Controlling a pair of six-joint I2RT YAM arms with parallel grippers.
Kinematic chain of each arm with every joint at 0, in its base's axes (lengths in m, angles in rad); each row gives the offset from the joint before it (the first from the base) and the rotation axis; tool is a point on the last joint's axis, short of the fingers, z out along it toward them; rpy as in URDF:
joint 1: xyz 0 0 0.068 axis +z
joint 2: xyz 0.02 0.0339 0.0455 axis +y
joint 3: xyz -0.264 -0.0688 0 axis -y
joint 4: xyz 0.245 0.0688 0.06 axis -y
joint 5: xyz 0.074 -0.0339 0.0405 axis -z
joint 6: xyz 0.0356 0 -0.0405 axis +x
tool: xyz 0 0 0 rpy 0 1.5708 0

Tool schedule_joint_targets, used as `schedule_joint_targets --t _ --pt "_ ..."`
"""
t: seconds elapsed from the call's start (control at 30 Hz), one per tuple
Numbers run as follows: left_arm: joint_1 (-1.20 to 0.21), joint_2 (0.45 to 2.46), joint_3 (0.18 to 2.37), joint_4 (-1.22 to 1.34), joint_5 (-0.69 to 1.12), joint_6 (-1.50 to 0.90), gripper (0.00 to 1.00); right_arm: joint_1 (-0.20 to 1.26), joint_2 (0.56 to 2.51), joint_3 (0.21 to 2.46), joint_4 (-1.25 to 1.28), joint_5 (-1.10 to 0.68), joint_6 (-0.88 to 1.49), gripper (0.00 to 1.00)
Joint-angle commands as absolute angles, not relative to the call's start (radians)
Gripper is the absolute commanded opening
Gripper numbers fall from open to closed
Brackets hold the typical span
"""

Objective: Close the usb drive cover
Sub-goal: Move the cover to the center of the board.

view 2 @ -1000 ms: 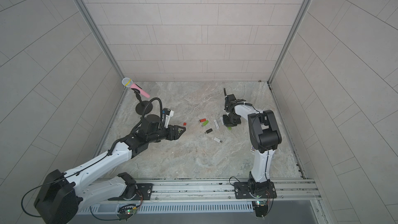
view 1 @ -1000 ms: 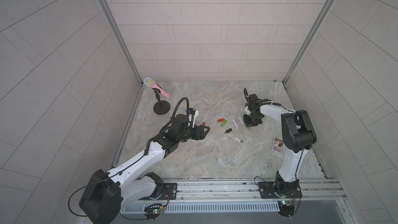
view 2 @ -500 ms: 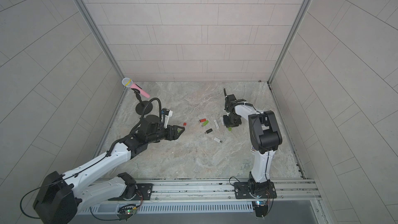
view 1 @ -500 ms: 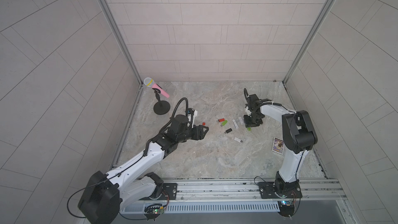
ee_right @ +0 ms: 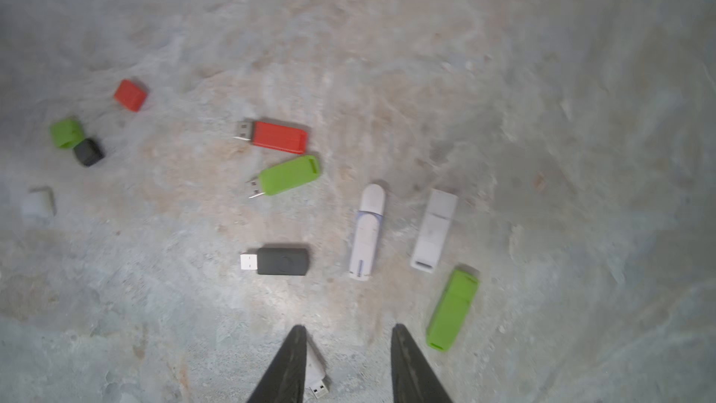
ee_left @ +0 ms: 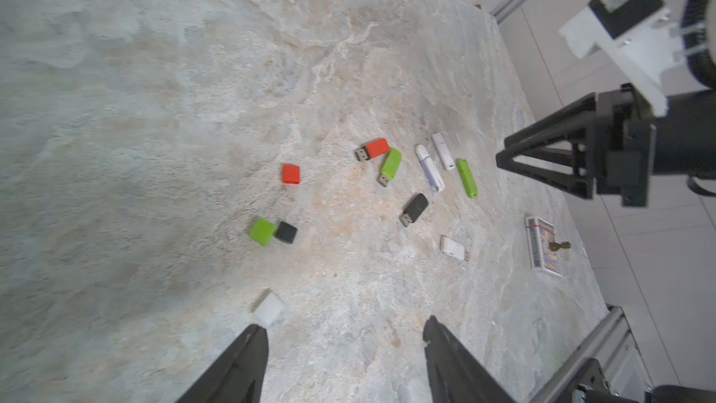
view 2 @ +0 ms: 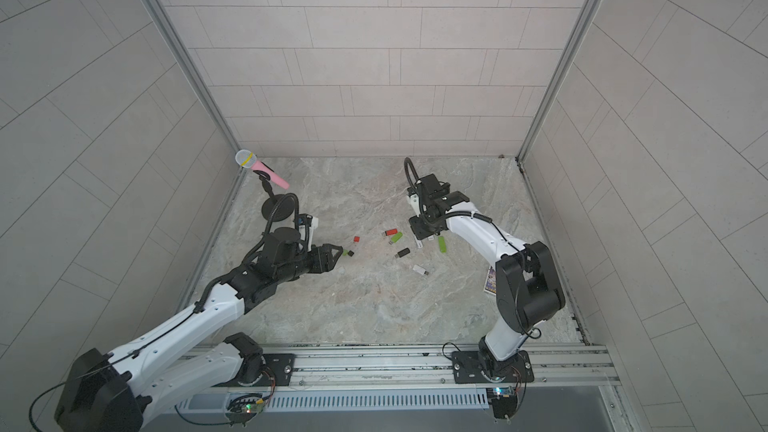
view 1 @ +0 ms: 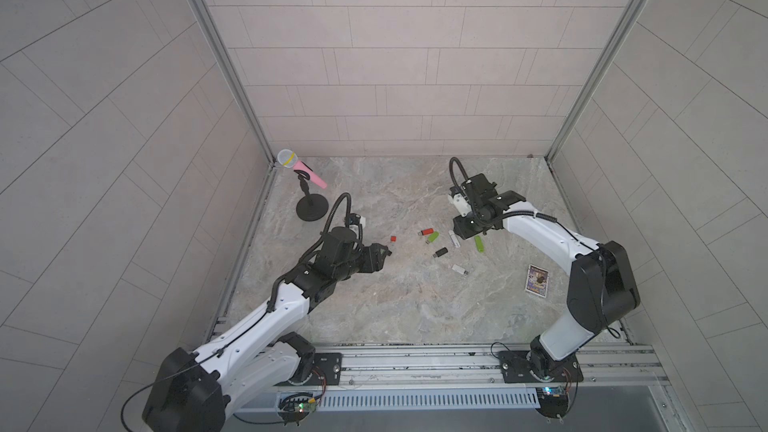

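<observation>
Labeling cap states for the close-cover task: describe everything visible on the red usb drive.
The red usb drive is a flat rectangular stick, matte plastic by the look, with a bare metal plug exposed at one end: uncapped. It lies flat on the marbled table, mid-cluster. An uncapped green drive lies close alongside; contact there is unclear. Its likely cover, the red cap, sits apart. Nothing grips it.

Soft even light; blurred wrist views
</observation>
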State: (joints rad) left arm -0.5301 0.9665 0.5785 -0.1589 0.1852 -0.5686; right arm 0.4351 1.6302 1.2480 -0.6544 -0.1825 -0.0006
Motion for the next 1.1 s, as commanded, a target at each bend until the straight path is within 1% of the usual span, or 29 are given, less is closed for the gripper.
schedule_joint_targets --t 0.0,0.1,0.23,0.37,0.7,0.87,1.07 --pt "-0.484 0.923 0.557 -0.231 0.117 -0.592 0.74 0.543 1.632 1.207 -0.592 -0.196 -0.21 0.38" --pt "-0.424 0.901 0.535 -0.263 0.105 -0.625 0.75 0.622 1.667 1.208 -0.531 -0.21 -0.259 0.39" --pt "-0.342 0.879 0.502 -0.278 0.134 -0.663 0.75 0.692 1.746 1.26 -0.485 -0.24 -0.203 0.4" --pt "-0.301 0.854 0.489 -0.305 0.11 -0.675 0.76 0.736 1.842 1.338 -0.474 -0.235 -0.132 0.41" --pt "-0.286 0.818 0.497 -0.357 0.047 -0.652 0.78 0.807 2.017 1.486 -0.495 -0.211 -0.074 0.43" --pt "-0.287 0.813 0.495 -0.359 0.055 -0.644 0.83 0.818 2.071 1.53 -0.507 -0.17 -0.054 0.44" --pt "-0.287 0.806 0.491 -0.357 0.06 -0.643 0.86 0.819 2.128 1.584 -0.537 -0.152 -0.042 0.44"
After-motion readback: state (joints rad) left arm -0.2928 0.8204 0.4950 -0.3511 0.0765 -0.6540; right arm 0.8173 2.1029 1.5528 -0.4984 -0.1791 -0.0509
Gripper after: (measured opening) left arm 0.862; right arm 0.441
